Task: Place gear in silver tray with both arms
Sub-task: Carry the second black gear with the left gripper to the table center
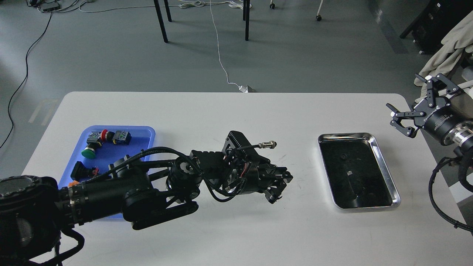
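1. Left gripper (pixel 279 189) hangs over the bare table (pixel 236 118) between the two trays; it is dark and its fingers cannot be told apart, so whether it holds anything I cannot tell.
2. Right gripper (pixel 410 105) is at the table's right edge, jaws spread wide, nothing between them.
3. Silver tray (pixel 382 164) lies right of centre, a small pale speck on its bottom.
4. Blue tray (pixel 146 133) sits left, holding switches and a green button (pixel 88 152), partly hidden by the left arm.

two black arms (pixel 111 188), silver wrist rings, braided cables, white-lettered pincers.
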